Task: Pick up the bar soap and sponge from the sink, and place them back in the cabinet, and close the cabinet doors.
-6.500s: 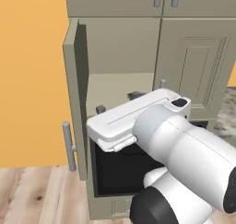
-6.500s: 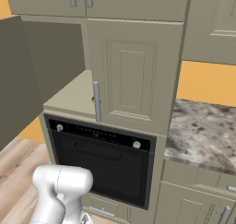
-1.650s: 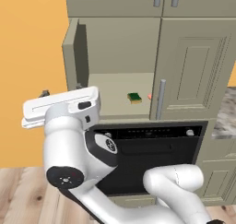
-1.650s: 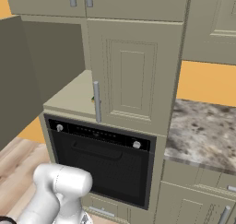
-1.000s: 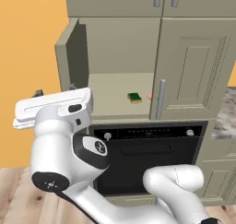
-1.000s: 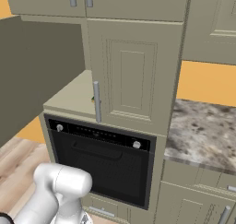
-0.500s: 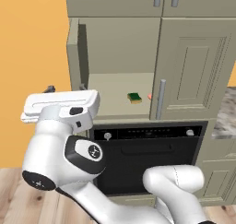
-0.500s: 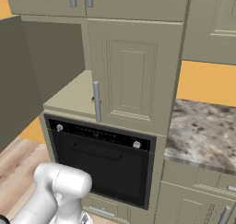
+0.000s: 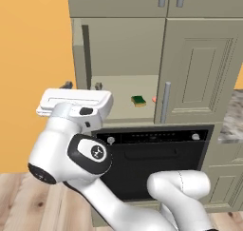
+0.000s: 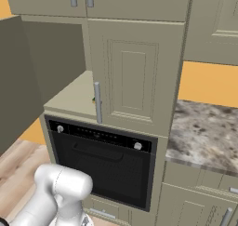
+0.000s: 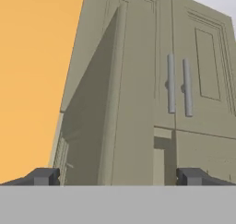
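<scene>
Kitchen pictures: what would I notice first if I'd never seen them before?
Probably the big white robot arm curling up in front of the black oven, its open gripper lifted near the cabinet. Next, the cabinet's left door stands open while the right door is shut. On the beige shelf inside sit a small green sponge and, beside it, a peek of pink soap.

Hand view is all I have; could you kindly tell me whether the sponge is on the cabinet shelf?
Observer: Yes, the sponge lies on the beige shelf.
Operator: And the bar soap?
Observer: A pink bit, likely the bar soap, peeks out beside the sponge at the edge of the right door.
Operator: Is that door closed?
Observer: Yes, it sits shut, flush with the front above the oven.
</scene>
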You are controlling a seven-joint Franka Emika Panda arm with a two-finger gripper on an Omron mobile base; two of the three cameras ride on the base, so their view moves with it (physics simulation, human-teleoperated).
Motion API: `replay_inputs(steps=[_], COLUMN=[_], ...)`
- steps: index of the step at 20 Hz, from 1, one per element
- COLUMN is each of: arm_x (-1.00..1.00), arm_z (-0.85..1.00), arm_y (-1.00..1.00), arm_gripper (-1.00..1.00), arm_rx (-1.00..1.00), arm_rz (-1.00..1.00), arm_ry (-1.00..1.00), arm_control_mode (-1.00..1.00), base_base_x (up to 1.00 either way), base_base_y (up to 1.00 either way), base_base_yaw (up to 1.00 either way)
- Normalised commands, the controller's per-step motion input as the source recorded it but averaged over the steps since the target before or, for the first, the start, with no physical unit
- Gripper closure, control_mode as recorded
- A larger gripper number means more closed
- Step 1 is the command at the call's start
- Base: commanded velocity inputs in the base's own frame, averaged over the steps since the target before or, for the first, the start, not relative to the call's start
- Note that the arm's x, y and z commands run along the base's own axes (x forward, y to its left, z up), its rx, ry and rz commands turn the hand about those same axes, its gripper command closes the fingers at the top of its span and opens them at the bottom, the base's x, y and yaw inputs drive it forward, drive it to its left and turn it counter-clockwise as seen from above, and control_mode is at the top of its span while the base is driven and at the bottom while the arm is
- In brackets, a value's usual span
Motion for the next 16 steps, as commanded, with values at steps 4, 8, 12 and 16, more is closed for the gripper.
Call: replay_inputs(steps=[4,8,12,16], arm_x=[0.38,0.35,0.33,0.31], arm_z=[0.00,0.00,0.00,0.00], arm_y=[-0.38,-0.41,-0.53,-0.61], arm_gripper=[-1.00,-1.00,-1.00,-1.00], arm_rx=[0.00,0.00,0.00,0.00], arm_rz=[-0.08,-0.10,-0.15,-0.17], arm_ry=[-0.05,-0.06,-0.06,-0.04], arm_control_mode=[-1.00,-1.00,-1.00,-1.00], base_base_x=[0.00,0.00,0.00,0.00], base_base_y=[0.00,0.00,0.00,0.00], base_base_yaw=[0.00,0.00,0.00,0.00])
